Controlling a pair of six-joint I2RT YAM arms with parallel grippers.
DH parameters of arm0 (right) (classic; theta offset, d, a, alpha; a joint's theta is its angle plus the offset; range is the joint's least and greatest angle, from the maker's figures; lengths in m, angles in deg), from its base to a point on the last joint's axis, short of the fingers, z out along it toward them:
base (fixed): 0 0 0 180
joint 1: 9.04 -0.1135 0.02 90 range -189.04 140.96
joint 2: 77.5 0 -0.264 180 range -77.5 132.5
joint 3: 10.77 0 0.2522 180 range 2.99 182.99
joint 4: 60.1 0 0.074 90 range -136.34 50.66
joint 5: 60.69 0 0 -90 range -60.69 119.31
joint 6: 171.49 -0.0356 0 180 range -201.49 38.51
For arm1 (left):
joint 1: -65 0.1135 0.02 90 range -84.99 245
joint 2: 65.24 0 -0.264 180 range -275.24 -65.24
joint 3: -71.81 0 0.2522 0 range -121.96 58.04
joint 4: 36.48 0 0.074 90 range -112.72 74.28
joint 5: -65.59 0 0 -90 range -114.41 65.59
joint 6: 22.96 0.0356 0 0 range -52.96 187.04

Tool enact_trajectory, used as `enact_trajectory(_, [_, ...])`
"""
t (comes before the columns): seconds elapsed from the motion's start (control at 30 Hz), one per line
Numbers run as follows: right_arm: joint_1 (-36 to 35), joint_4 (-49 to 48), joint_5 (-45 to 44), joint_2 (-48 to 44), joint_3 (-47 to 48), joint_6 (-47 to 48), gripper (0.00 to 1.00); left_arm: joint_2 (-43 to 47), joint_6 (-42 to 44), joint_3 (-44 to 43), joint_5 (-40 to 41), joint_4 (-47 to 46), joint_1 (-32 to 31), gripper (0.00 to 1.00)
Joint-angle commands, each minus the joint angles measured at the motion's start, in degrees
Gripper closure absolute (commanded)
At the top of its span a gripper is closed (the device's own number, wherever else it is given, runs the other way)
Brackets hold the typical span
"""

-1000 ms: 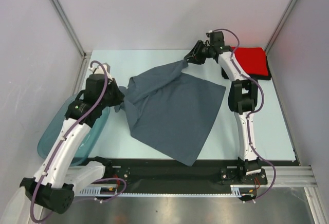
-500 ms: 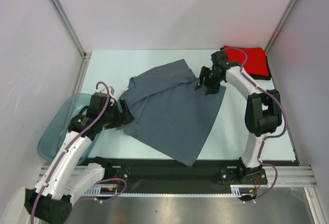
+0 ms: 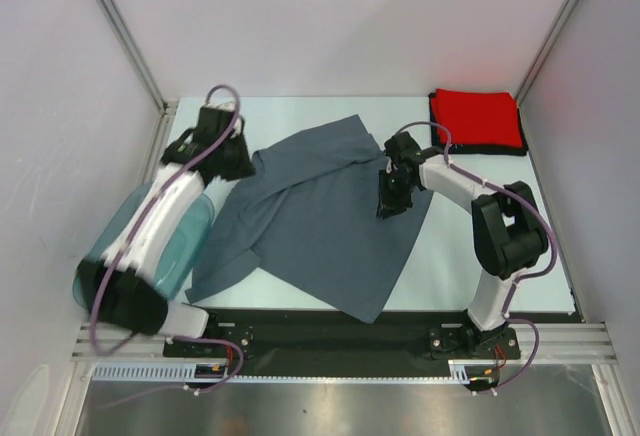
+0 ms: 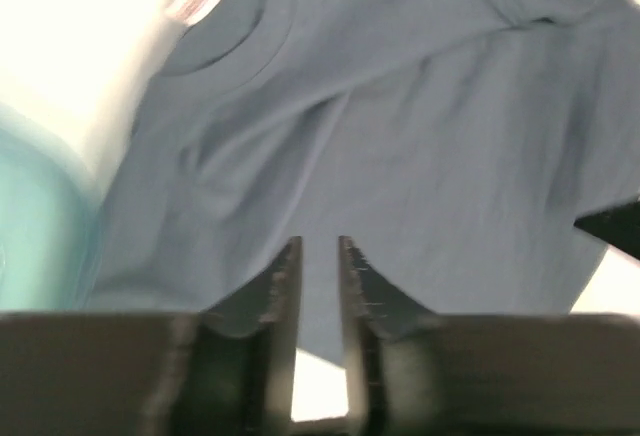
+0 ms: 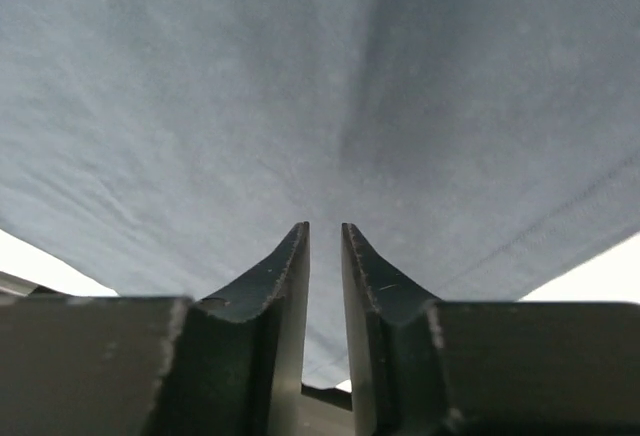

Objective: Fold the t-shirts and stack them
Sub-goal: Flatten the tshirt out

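My left claw sits at the far left of the table, at the left edge of the blue-grey t-shirt. In my left wrist view its fingers stand only a narrow slit apart with nothing between them, and through the slit I see cloth and a little pale table. Below that claw the shirt's collar curves at the upper left, with a small label beside it. The teal tub shows at the left edge of that view. From above, the tub lies at the left side of the table, under my left arm.

My right claw hangs over the right part of the same shirt, pointing down at it. Its fingers are also narrow, a thin gap between them and nothing pinched. I cannot tell whether the tips touch the cloth.

The blue-grey t-shirt lies unfolded and rumpled across the middle of the table, one corner reaching the near edge and another pointing to the far side. The red t-shirt is folded into a rectangle in the far right corner. It rests on the black t-shirt, whose edge shows along its near and left sides. That stack lies apart from the blue-grey shirt.
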Motion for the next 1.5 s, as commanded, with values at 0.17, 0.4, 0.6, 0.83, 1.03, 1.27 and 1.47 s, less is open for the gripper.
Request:
enact_trajectory(0.17, [1.37, -2.19, -1.99, 7.5, 1.4, 0.71, 0.83, -24.58, 5.38, -15.24, -8.12, -1.47, 1.11, 0.77])
enact_trajectory(0.4, [9.19, 0.17, -7.52, 8.73, -3.26, -6.85, 0.86, -32.05, 5.66, -20.35, -11.46, -0.86, 1.38, 0.73])
enact_trajectory(0.6, [21.48, 3.78, -12.44, 5.31, -6.96, -8.26, 0.85, -36.63, 5.56, -23.07, -13.49, 0.19, 2.34, 0.59])
enact_trajectory(0.83, [21.42, 8.26, -15.91, 0.39, -0.2, -3.35, 0.84, -41.8, 5.74, -27.9, -9.62, 4.58, 5.86, 0.31])
enact_trajectory(1.03, [16.23, 3.26, -2.92, -5.42, 2.18, 1.67, 0.4, -49.01, 7.4, -33.08, -6.37, 7.49, 8.67, 0.11])
enact_trajectory(1.27, [16.32, 0.97, -1.9, -2.0, 1.21, 2.02, 0.26, -57.01, 8.82, -38.1, -6.72, 9.86, 9.64, 0.03])
enact_trajectory(1.47, [13.42, 3.08, -10.87, 2.05, 4.73, 4.22, 0.0, -59.31, 8.47, -38.37, -9.17, 9.77, 9.64, 0.07])
